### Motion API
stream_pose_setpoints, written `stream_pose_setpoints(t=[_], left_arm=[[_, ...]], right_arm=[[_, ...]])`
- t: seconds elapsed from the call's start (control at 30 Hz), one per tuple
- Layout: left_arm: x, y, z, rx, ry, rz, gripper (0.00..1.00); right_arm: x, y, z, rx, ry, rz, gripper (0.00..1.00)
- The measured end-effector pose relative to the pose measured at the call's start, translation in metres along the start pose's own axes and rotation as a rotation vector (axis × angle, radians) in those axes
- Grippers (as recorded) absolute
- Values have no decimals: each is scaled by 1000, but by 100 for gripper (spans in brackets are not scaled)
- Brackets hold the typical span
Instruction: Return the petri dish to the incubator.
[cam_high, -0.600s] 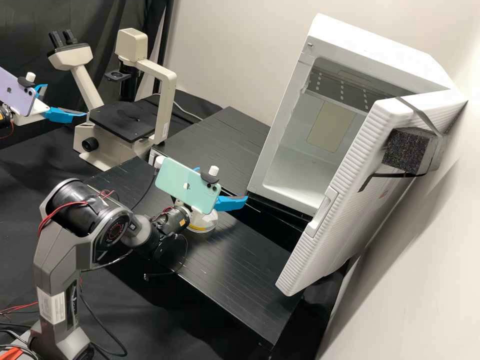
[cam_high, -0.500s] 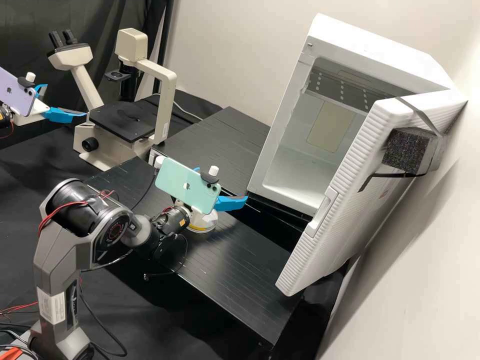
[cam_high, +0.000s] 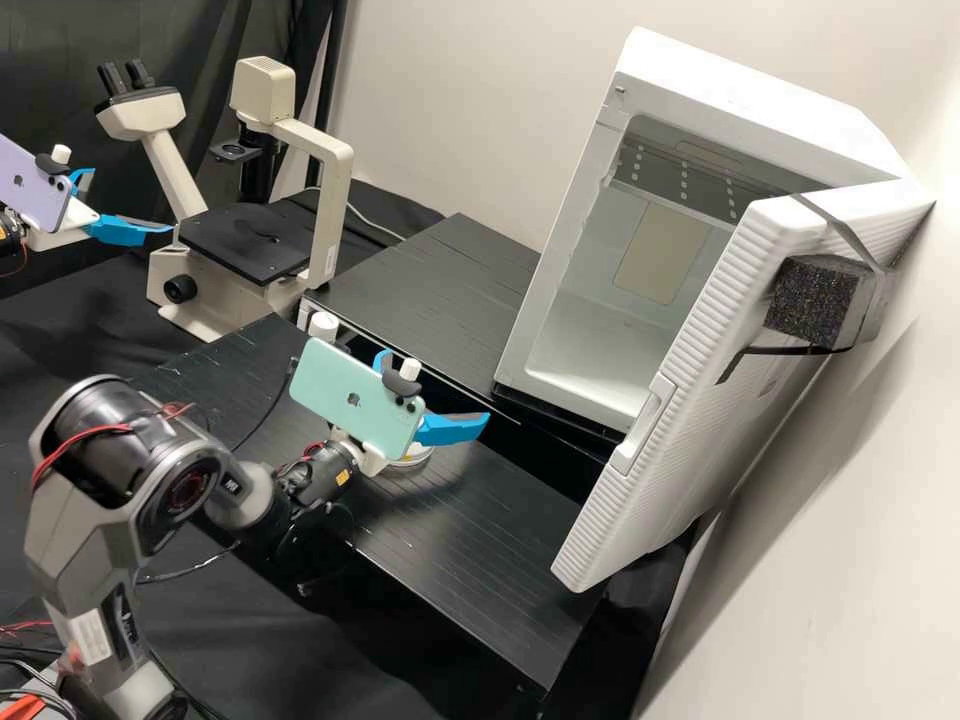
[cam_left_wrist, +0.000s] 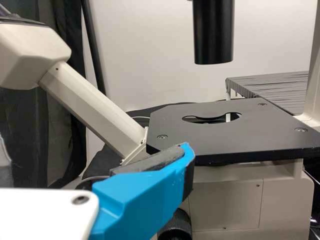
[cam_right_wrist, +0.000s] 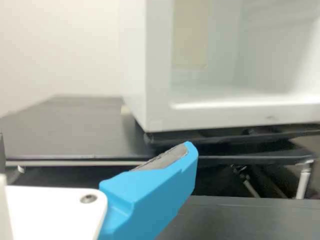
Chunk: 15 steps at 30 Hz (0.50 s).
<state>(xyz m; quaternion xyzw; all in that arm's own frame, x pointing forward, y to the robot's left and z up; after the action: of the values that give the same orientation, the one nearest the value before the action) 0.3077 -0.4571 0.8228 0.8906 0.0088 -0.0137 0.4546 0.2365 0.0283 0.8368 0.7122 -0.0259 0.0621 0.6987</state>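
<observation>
"Beside the microscope (cam_high: 335, 200), which gripper is seen, and how is it set?"

"The left gripper (cam_high: 131, 201) is seen there, with its two blue fingers held spread. One finger is shown in front of the black stage (cam_left_wrist: 230, 130) in the left wrist view."

"Where is the petri dish (cam_high: 412, 459) located?"

"On the near bench top (cam_high: 480, 540), low behind the right gripper (cam_high: 436, 384), whose body partly covers it (only a pale, curved edge is exposed, so the dish is identified with some reserve)."

"Is anything pinched by the right gripper?"

"Its fingers, too, are set well apart, and no pinch is to be read from them. In the right wrist view, one is seen before the front edge of the incubator's table (cam_right_wrist: 75, 132)."

"And the incubator (cam_high: 750, 95)?"

"It is stood on the farther black table, tilted in the high view, with its door (cam_high: 680, 450) swung open and its pale interior exposed. A dark foam block (cam_high: 812, 300) is strapped to the door. On each arm a phone is mounted: mint (cam_high: 350, 400) on the right, lilac (cam_high: 35, 185) on the left."
</observation>
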Motion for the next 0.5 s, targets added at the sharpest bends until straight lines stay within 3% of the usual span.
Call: stream_pose_setpoints(t=[0.2,0.5], left_arm=[[0,0,0,0,0,0,100],[0,0,0,0,0,0,100]], right_arm=[[-40,5,-1,16,43,55,100],[-59,-16,12,20,-20,-49,100]])
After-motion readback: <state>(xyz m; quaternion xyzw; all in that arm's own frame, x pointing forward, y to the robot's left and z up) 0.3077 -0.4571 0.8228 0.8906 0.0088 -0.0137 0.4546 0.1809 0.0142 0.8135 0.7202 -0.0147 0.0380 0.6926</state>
